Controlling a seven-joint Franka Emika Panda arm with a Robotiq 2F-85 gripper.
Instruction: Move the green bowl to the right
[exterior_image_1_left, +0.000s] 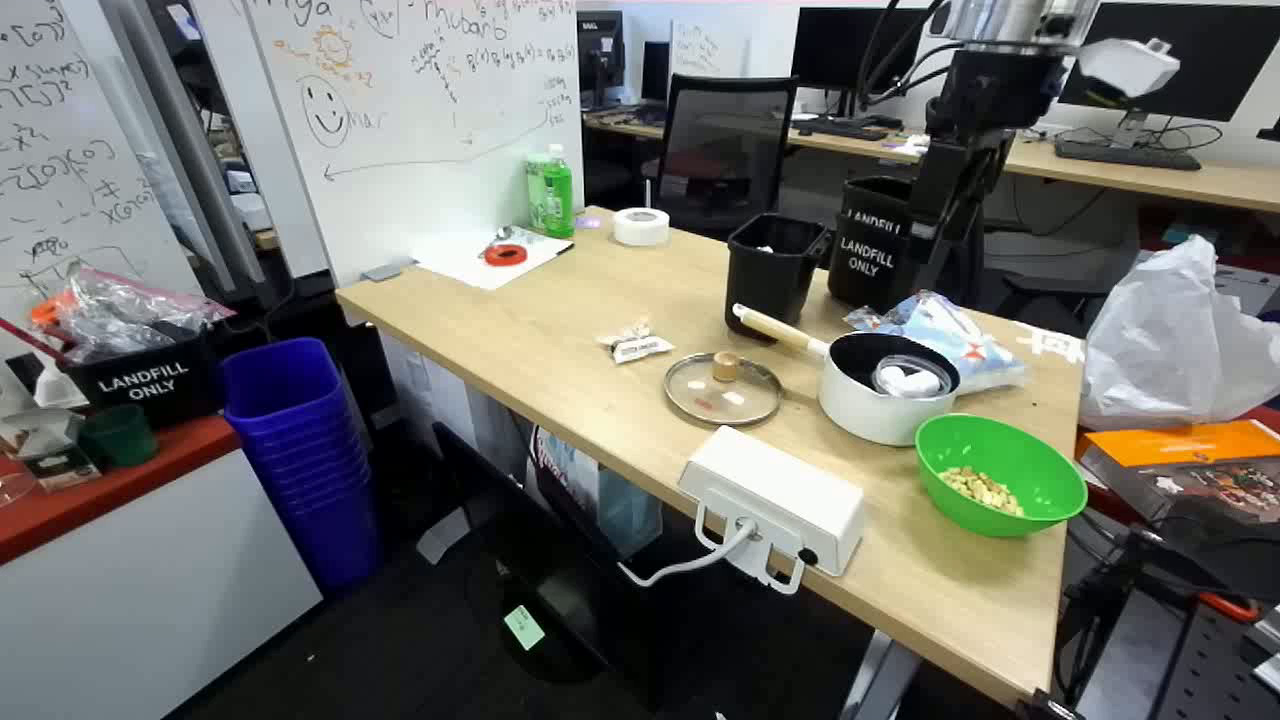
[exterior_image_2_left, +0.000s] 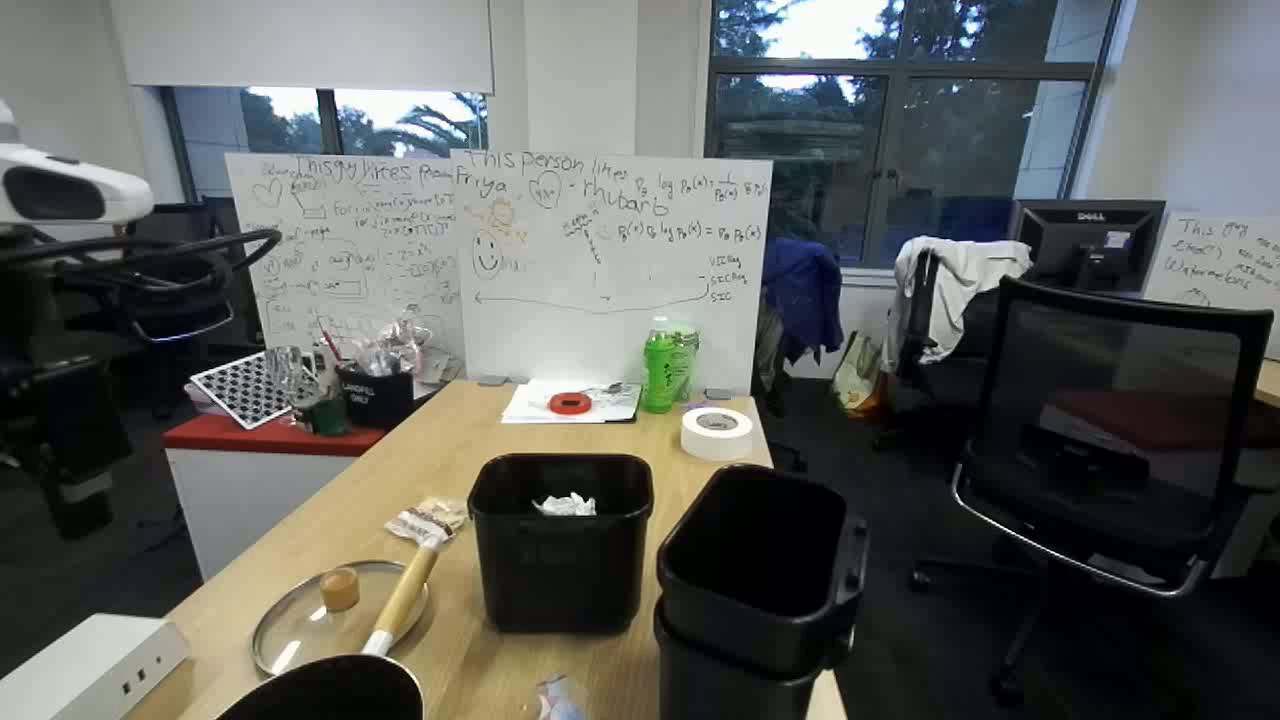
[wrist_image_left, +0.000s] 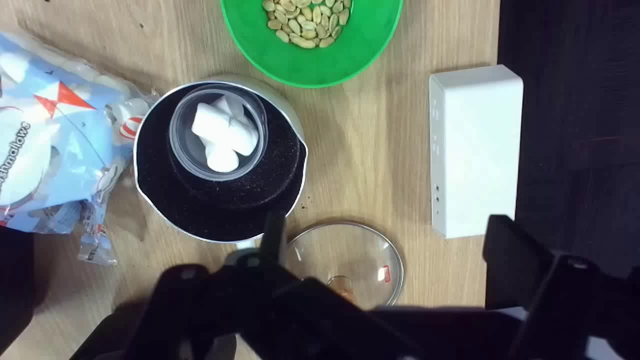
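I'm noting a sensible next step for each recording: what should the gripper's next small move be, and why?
Probably shift the open gripper toward the green bowl before lowering: it holds nothing, and in the wrist view the bowl is cut off at the top edge, beyond the white pot, while the gripper shows at the bottom.

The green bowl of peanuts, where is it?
In an exterior view, the green bowl sits on the table at right, beside the white saucepan.

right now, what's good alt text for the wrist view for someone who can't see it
Green bowl of peanuts, cropped at the top edge, beside a white pot holding a clear cup of marshmallows. A marshmallow bag, lid and white box lie nearby; the open tool is empty.
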